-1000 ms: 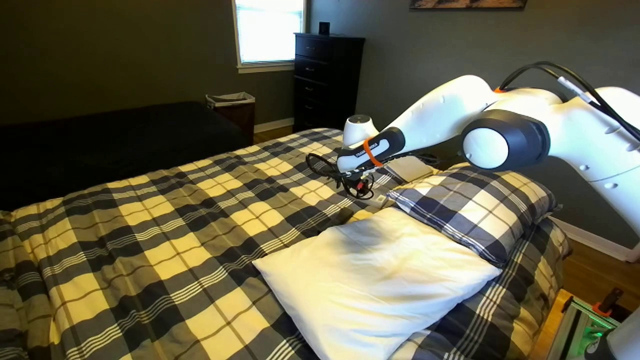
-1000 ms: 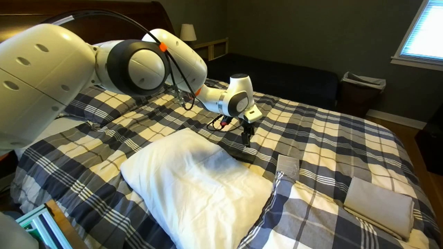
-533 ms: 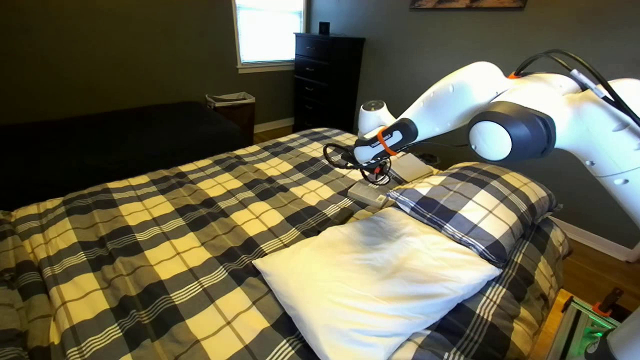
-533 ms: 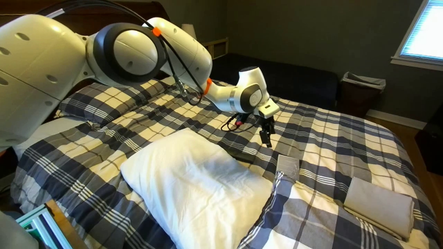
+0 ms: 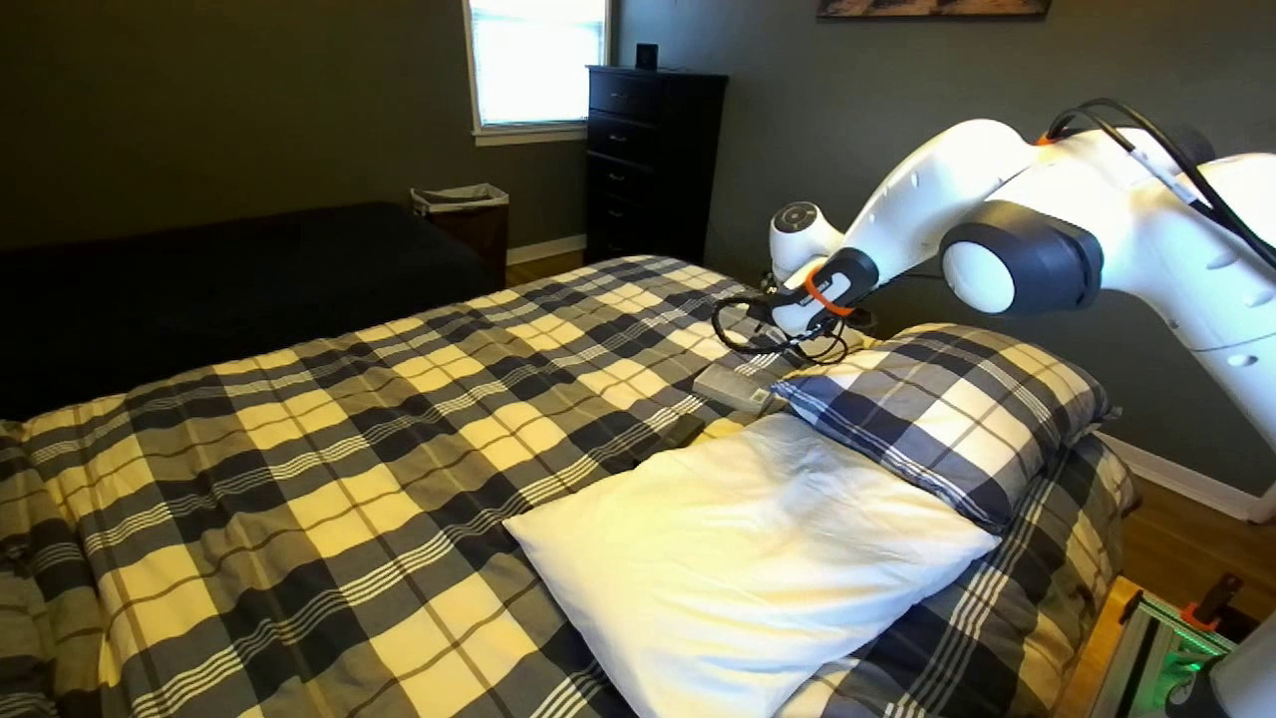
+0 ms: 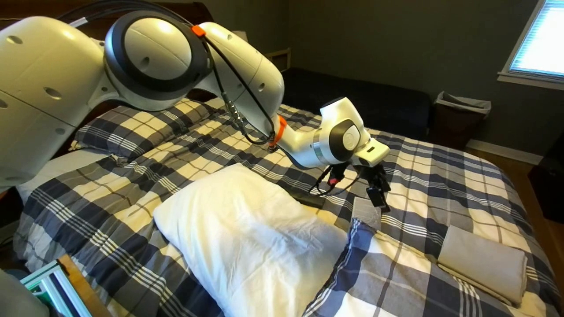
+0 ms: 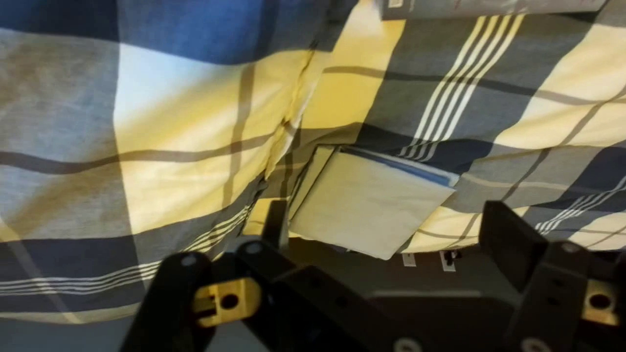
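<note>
Above the bed (image 6: 423,176), near the box (image 6: 362,212), with pincer (image 7: 386,212) spread and empty, tilted apparently to face the cloth (image 6: 482,264).

Bed (image 5: 329,479) w/ pillows (image 5: 758,558), gry box (image 5: 733,388)

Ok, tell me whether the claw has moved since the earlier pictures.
Yes: in an exterior view the claw has moved rightward and down across the picture, from left of the grey box to overlapping its right edge.
</note>
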Tool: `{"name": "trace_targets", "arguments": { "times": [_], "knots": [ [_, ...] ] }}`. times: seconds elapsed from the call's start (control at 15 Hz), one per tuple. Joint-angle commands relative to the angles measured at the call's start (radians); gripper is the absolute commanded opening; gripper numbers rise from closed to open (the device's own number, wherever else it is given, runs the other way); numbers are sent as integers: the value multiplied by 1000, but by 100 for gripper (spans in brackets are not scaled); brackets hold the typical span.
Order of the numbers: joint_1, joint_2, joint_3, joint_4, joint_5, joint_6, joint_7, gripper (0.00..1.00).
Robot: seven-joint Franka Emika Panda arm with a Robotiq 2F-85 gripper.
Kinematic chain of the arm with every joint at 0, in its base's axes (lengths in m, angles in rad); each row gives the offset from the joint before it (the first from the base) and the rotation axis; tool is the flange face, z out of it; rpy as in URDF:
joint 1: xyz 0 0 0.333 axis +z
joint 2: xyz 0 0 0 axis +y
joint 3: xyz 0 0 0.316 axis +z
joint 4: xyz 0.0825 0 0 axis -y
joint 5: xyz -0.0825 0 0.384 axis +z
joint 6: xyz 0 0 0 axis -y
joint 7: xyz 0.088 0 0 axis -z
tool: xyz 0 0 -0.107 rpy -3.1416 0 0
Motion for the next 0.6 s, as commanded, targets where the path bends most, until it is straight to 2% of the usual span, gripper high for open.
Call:
{"name": "trace_targets", "arguments": {
  "times": [0.0, 0.13, 0.53],
  "knots": [
    [1, -5, -57, -86, -44, 50, -12, 100],
    [-20, -6, -67, -106, -39, 49, -45, 100],
    [-122, 17, -27, -110, 4, 42, -166, 100]
  ]
}}
